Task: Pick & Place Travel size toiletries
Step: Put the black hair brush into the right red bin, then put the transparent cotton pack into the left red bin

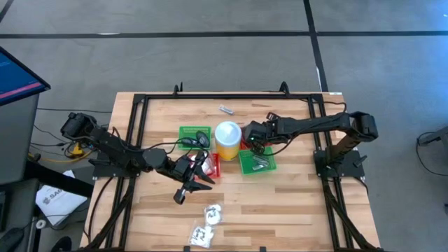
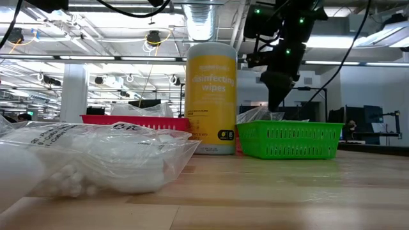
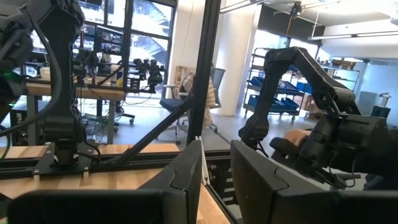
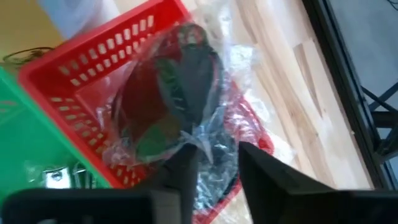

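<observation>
A clear bag of dark round pieces (image 4: 180, 87) sits in the red basket (image 4: 81, 68) beside the yellow wipes canister (image 1: 227, 136). My right gripper (image 4: 214, 149) slants down over it, open, with the bag's crumpled top between the fingers. A green basket (image 1: 257, 161) next to it holds silvery metal pieces (image 4: 59, 177). My left gripper (image 1: 201, 175) hovers left of the canister, pointing about level, partly open and empty. Packets of white pieces (image 1: 212, 213) lie near the front edge. My left gripper has nothing between its two fingers. From above, too, the fingers show apart and empty. My right gripper's fingers stand on either side of the bag's bunched top (image 4: 200, 138), coming from above at a slant. I cannot tell whether either finger touches the plastic. The bag's body rests in the red basket.
A second green basket (image 1: 194, 134) stands left of the canister, and another red basket (image 2: 134, 121) is near my left gripper. A small silvery item (image 1: 226, 109) lies toward the far edge. A black frame (image 1: 140, 105) borders the table. Bare wood shows at the front right.
</observation>
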### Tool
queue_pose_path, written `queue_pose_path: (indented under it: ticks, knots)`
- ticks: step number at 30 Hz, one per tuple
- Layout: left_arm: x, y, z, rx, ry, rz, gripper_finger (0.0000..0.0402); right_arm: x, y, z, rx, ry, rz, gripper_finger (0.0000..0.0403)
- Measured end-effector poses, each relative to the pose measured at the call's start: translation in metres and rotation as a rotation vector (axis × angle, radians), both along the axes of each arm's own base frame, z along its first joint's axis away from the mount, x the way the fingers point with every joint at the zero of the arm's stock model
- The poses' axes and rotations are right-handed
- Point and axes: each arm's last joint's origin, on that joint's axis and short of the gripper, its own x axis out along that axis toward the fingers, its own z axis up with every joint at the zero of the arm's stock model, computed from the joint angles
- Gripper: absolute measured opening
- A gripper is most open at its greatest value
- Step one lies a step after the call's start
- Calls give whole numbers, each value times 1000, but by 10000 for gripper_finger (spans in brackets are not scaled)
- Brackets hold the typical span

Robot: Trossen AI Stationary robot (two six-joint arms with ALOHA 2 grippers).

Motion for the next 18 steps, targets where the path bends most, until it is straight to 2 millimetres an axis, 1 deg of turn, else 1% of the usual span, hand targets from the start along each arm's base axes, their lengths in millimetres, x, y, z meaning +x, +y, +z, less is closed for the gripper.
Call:
queue_pose_path:
  ticks: [4,7,9,14,18]
  knots:
    - [-1,-3,0,0,0,-11,76,-1,-2,2,-7,1,-7,151]
    - [-2,-6,-1,4,10,-22,76,-6,1,9,-10,-12,-1,185]
    - [-3,-8,-2,9,24,-28,76,-11,3,17,-11,-38,-9,200]
    - [-3,-11,-7,-11,84,-46,76,-23,18,43,-3,-159,-8,215]
    - [-5,-15,-14,-25,171,-62,76,-31,40,57,29,-254,20,216]
